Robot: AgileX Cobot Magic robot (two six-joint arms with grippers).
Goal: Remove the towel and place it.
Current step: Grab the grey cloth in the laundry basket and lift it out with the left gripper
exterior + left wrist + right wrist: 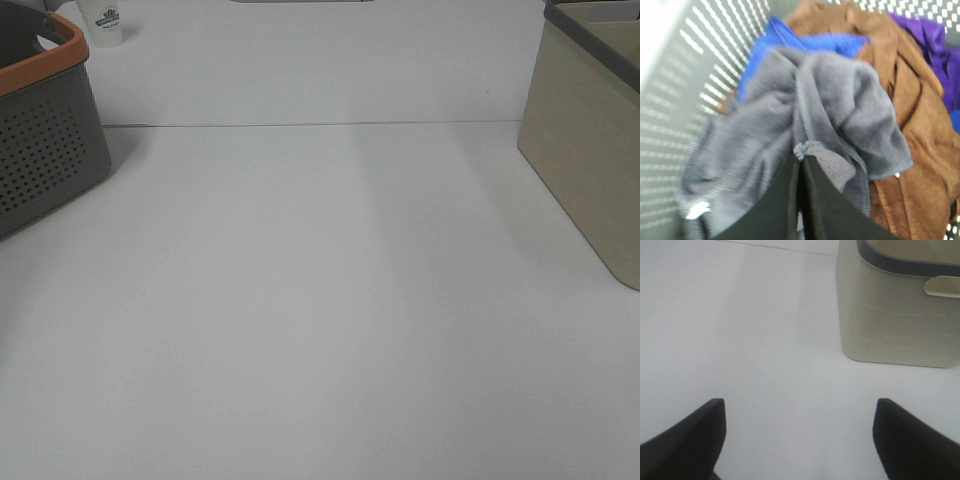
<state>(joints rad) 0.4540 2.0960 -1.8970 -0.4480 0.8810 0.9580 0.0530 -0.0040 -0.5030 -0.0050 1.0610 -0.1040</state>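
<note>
The towel (840, 100) lies bunched on top of a heap of cloths inside the basket (670, 100), dark grey, with its small white tag (696, 210) down near the slotted wall. The left fingers (782, 205) are clenched on a raised fold of it, a little knot of hem pinched right at their tips. A blue cloth (785, 37) lies under it on the wall side, a brown cloth (910, 150) touches it on the other side, and a purple cloth (935, 40) sits beyond the brown one.

The step in hand looks like the lift out of the basket. The bite is small and close to the hem, so a slow, straight rise would suit it best. A quick pull could slip the fold free. The brown cloth presses against the towel's hanging edge and may drag along, so it is worth pausing once the towel hangs free to check that nothing rides up with it. The whole length should clear the orange rim (40, 62) before any sideways travel.

From the high camera the basket sits at the upper left of the frame, with a white cup (105, 22) behind it. The tabletop (320, 300) spreads bare through the middle, and a beige bin (590, 160) stands at the upper right. Neither arm shows there. The right fingers (695, 435) are spread wide and grasp nothing, hovering over the tabletop near the bin.
</note>
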